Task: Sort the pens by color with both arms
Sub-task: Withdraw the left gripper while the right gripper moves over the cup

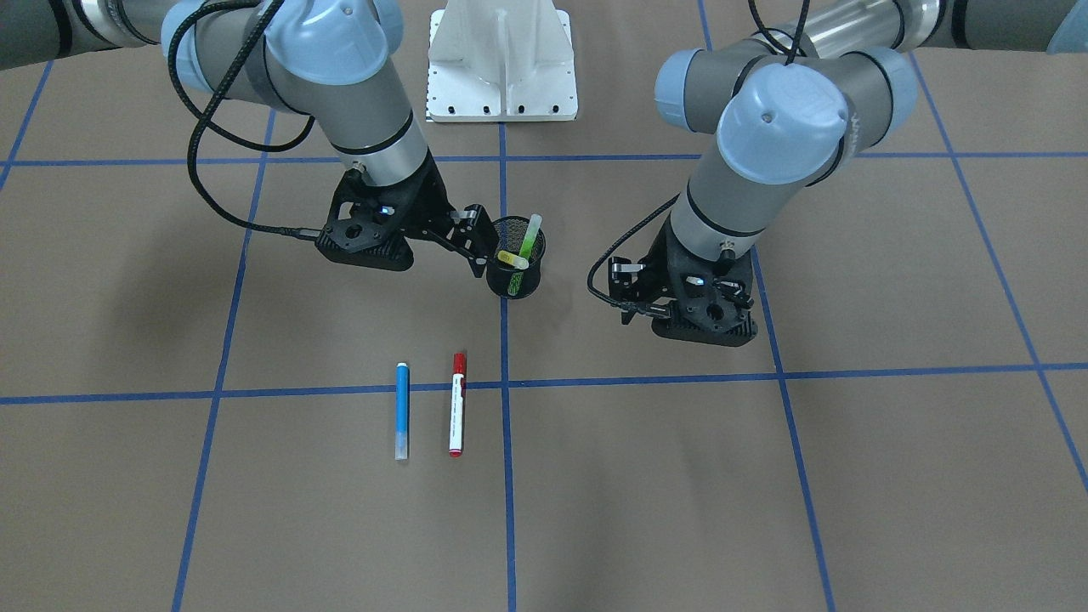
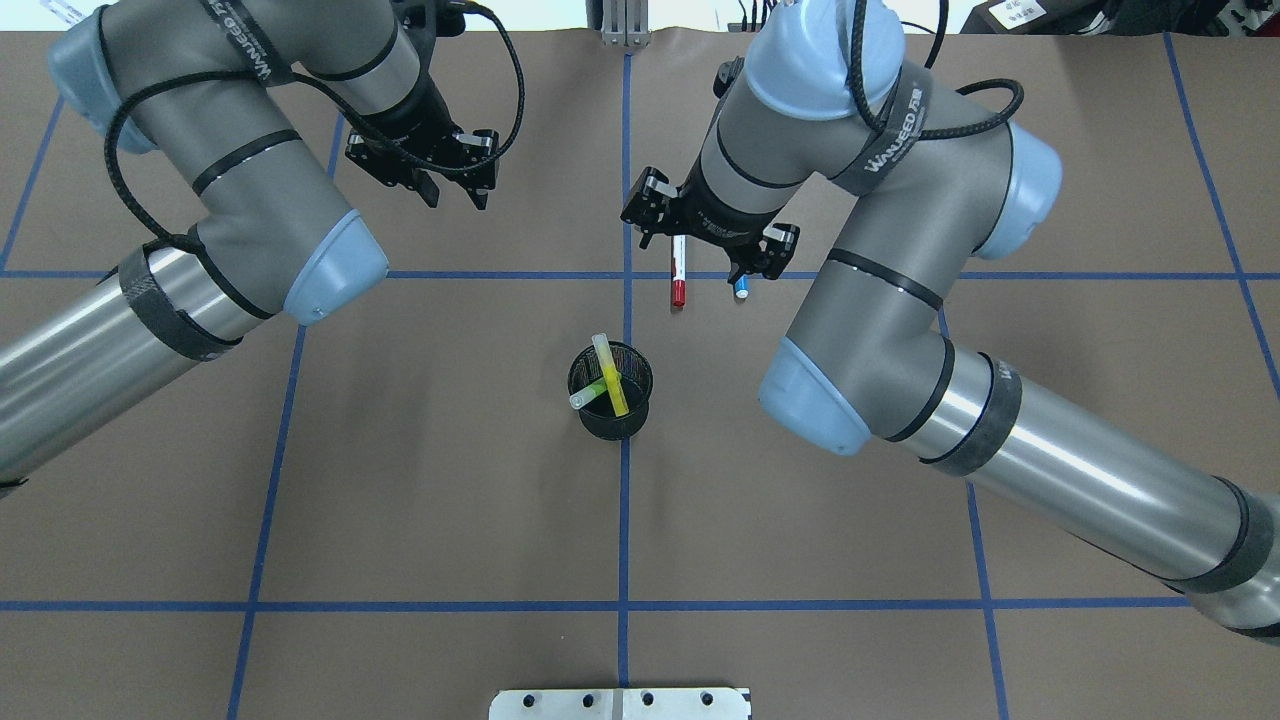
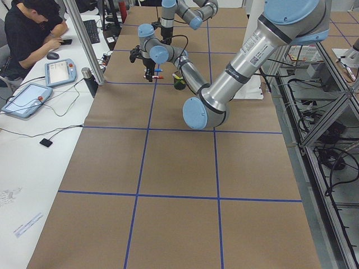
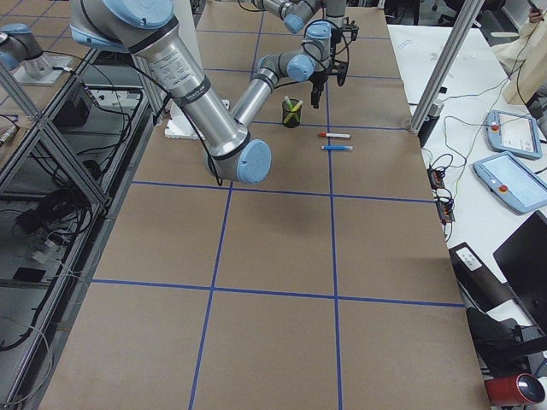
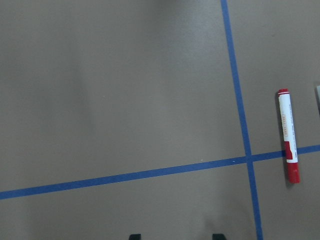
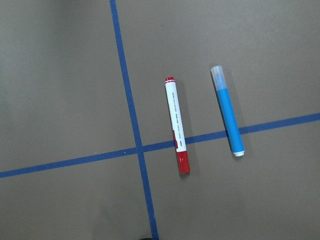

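The blue pen [image 1: 402, 410] and the red-capped white pen [image 1: 457, 405] lie side by side on the brown table, apart from each other. The lime green pen [image 1: 531, 235] and the yellow pen [image 1: 512, 258] stand tilted in the black mesh cup [image 1: 515, 285]. My right gripper [image 2: 700, 255] hangs open and empty high above the red pen [image 2: 678, 270] and the blue pen [image 2: 741, 290]; both show in the right wrist view, red pen [image 6: 177, 132] and blue pen [image 6: 229, 117]. My left gripper [image 2: 456, 198] is open and empty, well to the left of the pens; its wrist view shows the red pen [image 5: 288, 135].
The white base pedestal [image 1: 501, 64] stands at the robot's edge of the table. Blue tape lines [image 1: 646, 376] divide the brown surface into squares. An operator [image 3: 33, 28] sits at a side desk with tablets, beyond the table's far side.
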Robot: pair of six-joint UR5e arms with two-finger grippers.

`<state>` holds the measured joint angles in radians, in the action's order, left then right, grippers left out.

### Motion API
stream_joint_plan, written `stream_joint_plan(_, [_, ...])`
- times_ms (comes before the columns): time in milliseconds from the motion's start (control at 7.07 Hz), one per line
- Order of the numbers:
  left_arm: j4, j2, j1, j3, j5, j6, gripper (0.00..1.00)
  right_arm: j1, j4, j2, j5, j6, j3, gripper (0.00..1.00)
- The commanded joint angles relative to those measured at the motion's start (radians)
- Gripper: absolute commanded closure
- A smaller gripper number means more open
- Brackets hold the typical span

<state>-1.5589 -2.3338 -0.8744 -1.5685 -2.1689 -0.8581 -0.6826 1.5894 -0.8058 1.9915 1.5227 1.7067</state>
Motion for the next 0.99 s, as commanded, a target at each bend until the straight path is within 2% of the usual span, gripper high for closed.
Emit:
stream_joint_plan(0, [0.002,0.031,-0.023,-0.011,0.0,0.01,0.44,0.066,0.073,0.014,-0.051,0.23,0.031,0.02])
stream_joint_plan(283, [0.003,0.066,-0.037,-0.044,0.0,0.042,0.44,0.104,0.269,0.103,-0.057,0.305,0.041,0.02])
stream_joint_plan(565, [0.007,0.118,-0.054,-0.083,0.0,0.06,0.45,0.147,0.305,0.141,-0.091,0.352,0.002,0.02])
stream_joint_plan(848, [0.074,0.128,-0.061,-0.123,-0.002,0.086,0.45,0.185,0.304,0.187,-0.138,0.39,-0.077,0.02])
